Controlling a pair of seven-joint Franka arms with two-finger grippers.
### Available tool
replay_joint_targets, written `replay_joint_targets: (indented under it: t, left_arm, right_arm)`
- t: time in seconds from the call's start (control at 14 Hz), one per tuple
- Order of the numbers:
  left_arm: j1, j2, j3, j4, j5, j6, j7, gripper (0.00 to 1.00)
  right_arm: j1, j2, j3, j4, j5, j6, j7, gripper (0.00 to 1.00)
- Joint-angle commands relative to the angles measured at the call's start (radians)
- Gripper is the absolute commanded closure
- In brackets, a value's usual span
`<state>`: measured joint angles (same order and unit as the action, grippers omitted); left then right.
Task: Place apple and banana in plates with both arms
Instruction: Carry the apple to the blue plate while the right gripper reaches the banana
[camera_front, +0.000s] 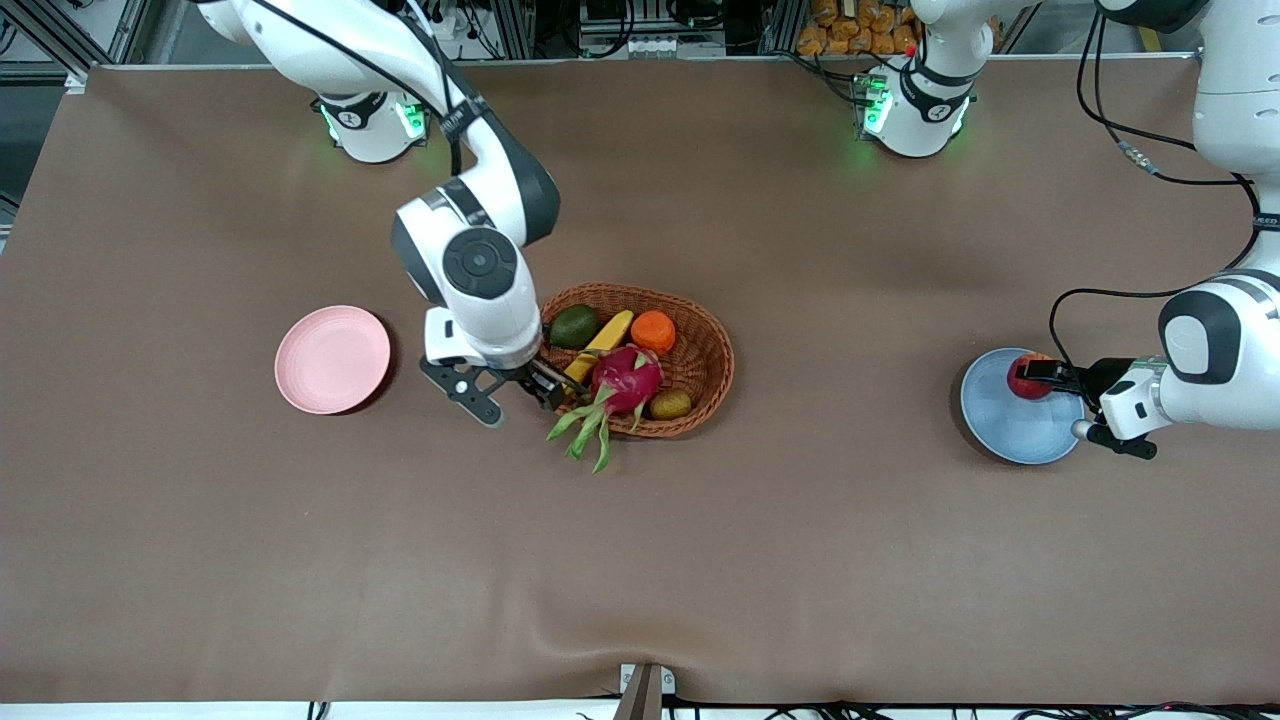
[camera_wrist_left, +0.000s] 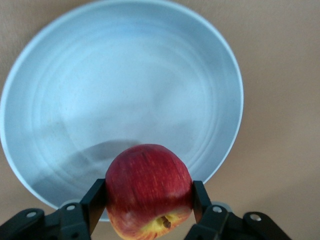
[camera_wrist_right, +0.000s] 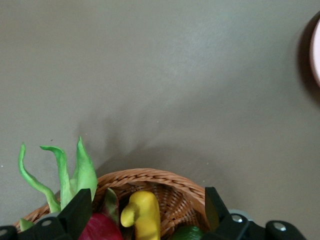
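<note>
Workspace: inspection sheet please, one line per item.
Surface: brown table cover, rippled at the camera-side edge.
Job's things: apple held over blue plate; banana in basket; pink plate bare.
Clutter: dragon fruit, orange fruit, avocado, kiwi.
Grippers: left claw shut on apple; right claw open above the basket.
Cables: black cable by left arm.
Surroundings: metal framing, wiring.
</note>
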<state>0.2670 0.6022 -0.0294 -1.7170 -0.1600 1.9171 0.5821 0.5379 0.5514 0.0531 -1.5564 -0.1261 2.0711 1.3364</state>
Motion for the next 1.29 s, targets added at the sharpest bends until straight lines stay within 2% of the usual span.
replay_joint_targets:
  t: [0.0,0.14,0.21,0.29,0.36,0.43,0.93,1.21]
  left_arm:
    - [-0.015,0.024,0.003,0.02,-0.016,0.026,-0.008,0.89]
    - [-0.015,0.043,0.003,0.037,-0.015,0.042,-0.008,0.84]
    - [-0.015,0.05,0.003,0.037,-0.016,0.043,-0.008,0.76]
    - [-0.015,0.051,0.003,0.039,-0.015,0.043,-0.008,0.53]
    - [-0.015,0.05,0.003,0.039,-0.015,0.043,-0.008,0.05]
    - [-0.015,0.047,0.003,0.04,-0.015,0.042,-0.008,0.0]
    - [-0.034,-0.033,0.003,0.105,-0.003,-0.023,-0.08,0.0]
    - [-0.043,-0.068,0.002,0.131,0.003,-0.047,-0.081,0.0]
  right_arm:
    - [0.027,0.074,-0.009,0.079,-0.023,-0.011,0.049,0.09]
    - [0.028,0.081,-0.009,0.076,-0.021,-0.011,0.049,0.14]
    - [0.031,0.082,-0.009,0.073,-0.02,-0.011,0.049,0.16]
    - [0.036,0.085,-0.009,0.072,-0.018,-0.011,0.05,0.17]
    - [0.037,0.088,-0.007,0.072,-0.018,-0.011,0.05,0.19]
    - [0.037,0.091,-0.009,0.072,-0.015,-0.011,0.05,0.22]
    - [0.051,0.114,-0.007,0.072,-0.004,-0.008,0.05,0.39]
    - [0.054,0.117,-0.007,0.072,-0.003,-0.006,0.052,0.39]
